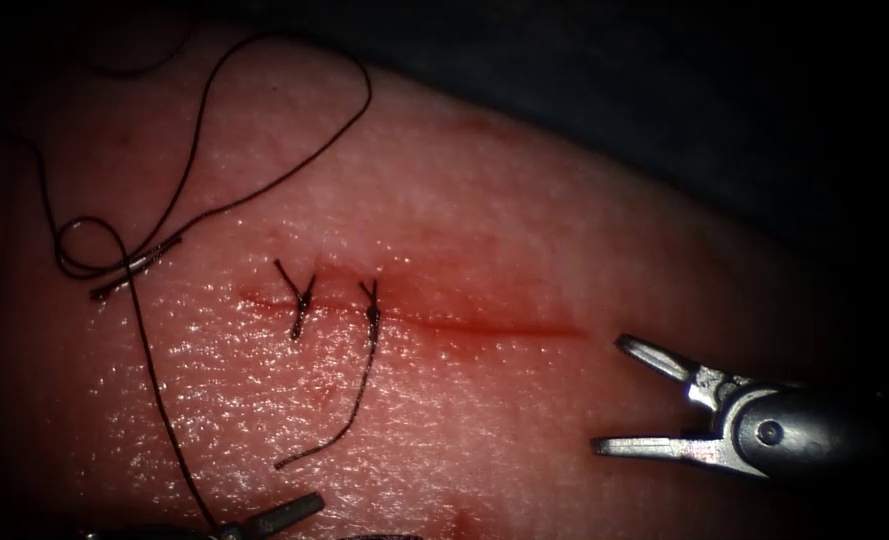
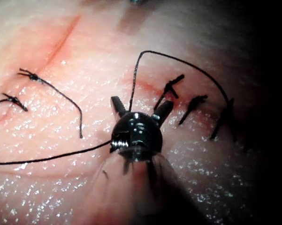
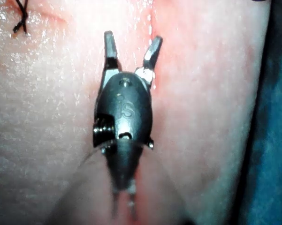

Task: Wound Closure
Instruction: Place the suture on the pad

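The pink, wet, bumpy slab of pork tissue (image 1: 484,420) lay under a bright light, and its skin sparkled with tiny shiny dots. A thin red cut (image 1: 484,325) ran across the middle of it, with some red fluid (image 1: 434,318) soaked along the line. Past the far edge of the tissue there was a dark blue cloth (image 1: 664,90), and the rest of the room was black.

I counted two dark knotted stitches (image 1: 302,298) on the left part of the cut. The second one (image 1: 371,312) had a long loose tail hanging toward the near side.

The thin curved silver needle (image 1: 136,266) lay flat on top of the tissue, well to the left of the cut, and it was not stuck in. No tool held it. The long black thread (image 1: 214,110) ran from it in big loops across the tissue.

There were two tools. The grey metal right tool (image 1: 634,395) sat just past the right end of the cut, its jaws spread wide and holding nothing. The black-headed left tool (image 2: 141,108) was at the near edge. Its jaws were parted too, and the thread passed between them, but I could not tell if they pinched it.
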Controlling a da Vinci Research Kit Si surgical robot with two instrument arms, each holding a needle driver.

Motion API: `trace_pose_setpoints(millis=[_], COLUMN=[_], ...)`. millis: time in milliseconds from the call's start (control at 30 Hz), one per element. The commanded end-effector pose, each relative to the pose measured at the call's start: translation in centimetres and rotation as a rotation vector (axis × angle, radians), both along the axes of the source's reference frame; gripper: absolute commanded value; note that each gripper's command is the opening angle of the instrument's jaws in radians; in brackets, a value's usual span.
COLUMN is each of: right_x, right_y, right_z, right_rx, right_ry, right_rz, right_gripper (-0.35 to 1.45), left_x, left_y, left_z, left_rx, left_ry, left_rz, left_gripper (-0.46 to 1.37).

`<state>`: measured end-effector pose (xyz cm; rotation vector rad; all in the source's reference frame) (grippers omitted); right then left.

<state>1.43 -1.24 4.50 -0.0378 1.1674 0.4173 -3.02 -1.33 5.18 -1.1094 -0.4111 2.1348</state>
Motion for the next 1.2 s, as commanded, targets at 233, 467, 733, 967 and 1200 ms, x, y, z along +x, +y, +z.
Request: trace_pose_setpoints(millis=[233, 467, 733, 967, 1200], right_x=[0.01, 0.01, 0.02, 0.03, 0.04], right_y=[0.0, -0.02, -0.02, -0.01, -0.01], right_z=[0.0, -0.02, -0.02, -0.02, -0.02], right_rx=[0.0, 0.0, -0.005, -0.005, -0.005], right_ry=[0.001, 0.002, 0.0, 0.0, 0.0], right_rz=[-0.002, -0.003, -0.005, -0.005, -0.005], right_gripper=[0.95, 0.95, 0.96, 0.96, 0.96], left_x=[-0.03, 0.26, 0.7, 0.82, 0.6], left_y=[-0.36, -0.59, -0.27, 0.15, 0.47], left_z=[0.79, 1.18, 0.74, -0.16, -0.83], left_rx=[-0.087, -0.14, -0.153, -0.197, -0.177], left_ry=[-0.035, -0.005, 0.033, 0.063, -0.014], left_rz=[0.016, 0.002, -0.021, -0.015, -0.06], left_gripper=[1.26, 1.25, 1.35, 1.35, 1.13])
